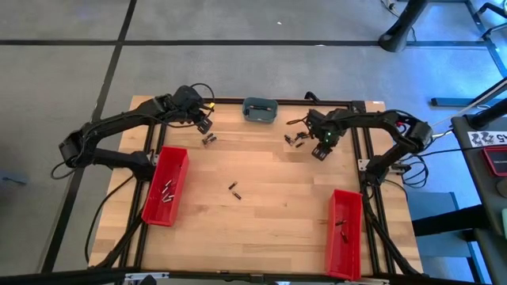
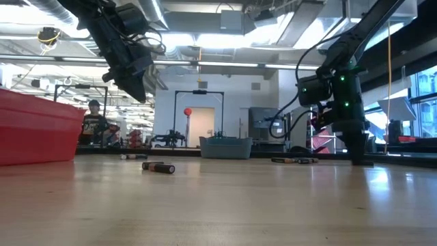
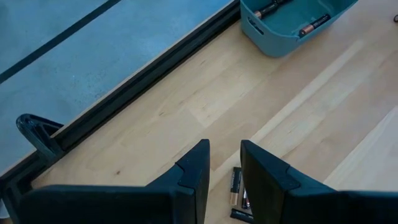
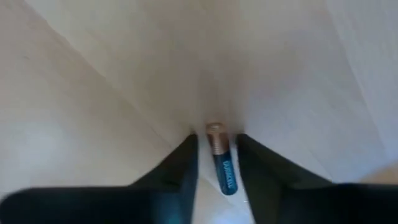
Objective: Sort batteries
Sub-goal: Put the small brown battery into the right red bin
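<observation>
Pickup underway: right claw (image 4: 216, 158) straddles a small blue copper-capped battery (image 4: 221, 159) on the wooden counter (image 1: 269, 198), fingers apart; next, clamp and lift.

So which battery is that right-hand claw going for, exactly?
Find the grey-blue dish at the table's far edge; the right gripper is down at the wood to its right. Between its fingers lies one battery, blue-black with a copper end, apart from the loose cluster nearby.
</observation>
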{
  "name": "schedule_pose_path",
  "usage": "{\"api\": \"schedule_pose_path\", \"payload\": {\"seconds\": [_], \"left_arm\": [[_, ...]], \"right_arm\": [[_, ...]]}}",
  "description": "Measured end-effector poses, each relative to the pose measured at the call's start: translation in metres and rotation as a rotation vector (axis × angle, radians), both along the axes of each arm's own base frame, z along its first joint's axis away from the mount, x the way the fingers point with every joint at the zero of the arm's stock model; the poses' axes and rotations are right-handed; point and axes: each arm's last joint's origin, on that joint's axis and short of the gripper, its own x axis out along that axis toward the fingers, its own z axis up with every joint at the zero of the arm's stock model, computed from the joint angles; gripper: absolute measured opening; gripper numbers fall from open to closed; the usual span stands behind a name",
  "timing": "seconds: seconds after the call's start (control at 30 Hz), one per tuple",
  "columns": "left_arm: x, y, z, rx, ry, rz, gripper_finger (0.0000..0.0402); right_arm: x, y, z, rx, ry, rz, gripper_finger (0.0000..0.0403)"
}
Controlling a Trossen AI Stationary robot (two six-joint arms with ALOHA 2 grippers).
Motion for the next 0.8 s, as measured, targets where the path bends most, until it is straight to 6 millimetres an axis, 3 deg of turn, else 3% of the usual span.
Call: {"api": "schedule_pose_path", "payload": {"seconds": [0.17, 0.3, 0.4, 0.57, 0.8], "left_arm": [[0.0, 0.0, 0.0, -0.006, -0.008, 0.011, 0.0082], [0.0, 0.0, 0.0, -0.016, -0.018, 0.012, 0.0082], [0.0, 0.0, 0.0, -0.017, -0.017, 0.012, 0.0082], [0.0, -0.001, 0.0, -0.02, -0.013, 0.008, 0.0082], [0.001, -0.002, 0.0, -0.028, -0.02, -0.012, 0.0082]], "right_arm": [[0.002, 0.001, 0.002, 0.033, -0.031, 0.0, 0.0024], [0.013, 0.009, 0.018, 0.02, -0.071, 0.047, 0.0023], [0.021, 0.021, 0.048, 0.007, -0.136, 0.084, 0.002], [0.017, 0.064, 0.095, 0.087, -0.218, 0.167, 0.0011], [-0.012, 0.15, 0.139, 0.257, -0.367, 0.218, 0.0011]]}}
